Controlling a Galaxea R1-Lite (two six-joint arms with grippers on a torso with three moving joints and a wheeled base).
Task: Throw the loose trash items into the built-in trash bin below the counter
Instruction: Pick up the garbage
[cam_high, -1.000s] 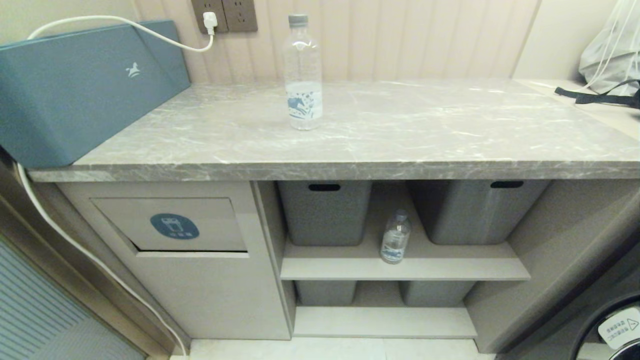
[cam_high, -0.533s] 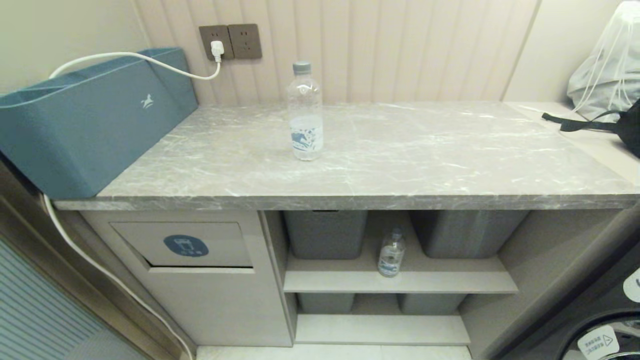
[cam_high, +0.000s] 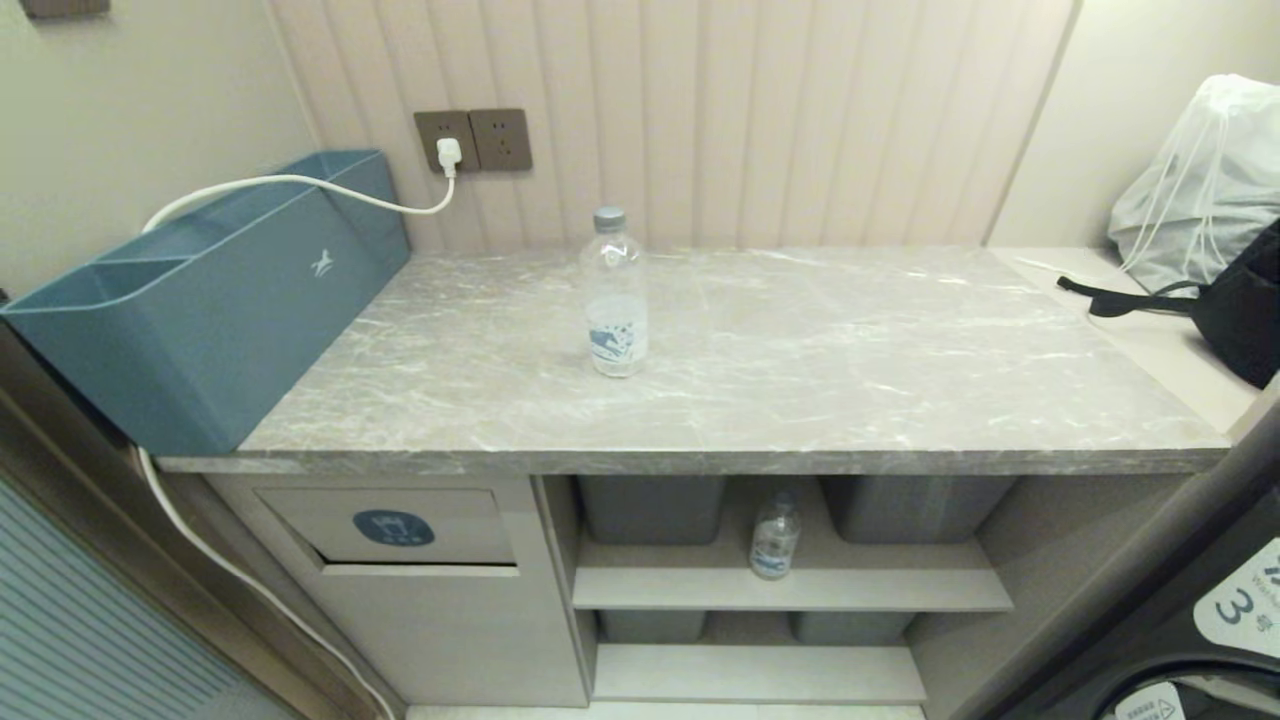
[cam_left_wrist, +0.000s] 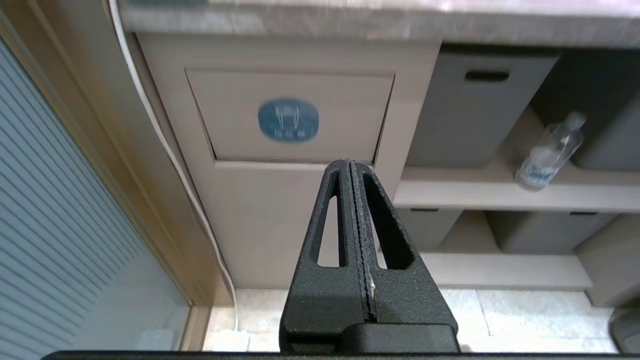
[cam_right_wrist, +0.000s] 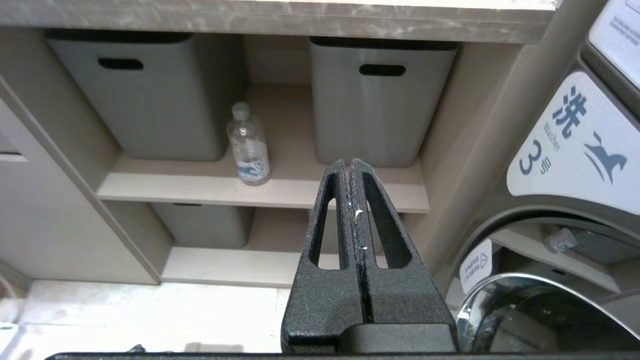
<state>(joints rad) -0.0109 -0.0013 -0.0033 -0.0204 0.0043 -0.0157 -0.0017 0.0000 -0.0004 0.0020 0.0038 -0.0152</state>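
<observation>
One clear water bottle (cam_high: 614, 292) stands upright mid-counter (cam_high: 800, 400). A second bottle (cam_high: 775, 536) (cam_left_wrist: 548, 151) (cam_right_wrist: 247, 145) stands on the upper open shelf between two grey tubs. The built-in trash bin (cam_high: 395, 527) (cam_left_wrist: 288, 119), a beige flap with a blue oval sticker, is under the counter's left end. My left gripper (cam_left_wrist: 349, 163) is shut and empty, held in front of the cabinet below the flap. My right gripper (cam_right_wrist: 350, 162) is shut and empty, facing the shelves to the right of the shelf bottle. Neither arm shows in the head view.
A blue organiser box (cam_high: 200, 300) sits at the counter's left end, with a white cable (cam_high: 300, 185) plugged into the wall socket. Grey tubs (cam_right_wrist: 382, 95) fill the shelves. A washer (cam_right_wrist: 575, 150) stands at the right, bags (cam_high: 1200, 200) on the pale ledge at the counter's right end.
The head view has risen: the whole scene has slid down the picture, showing more wall and counter top and less of the shelves. No object has moved.
</observation>
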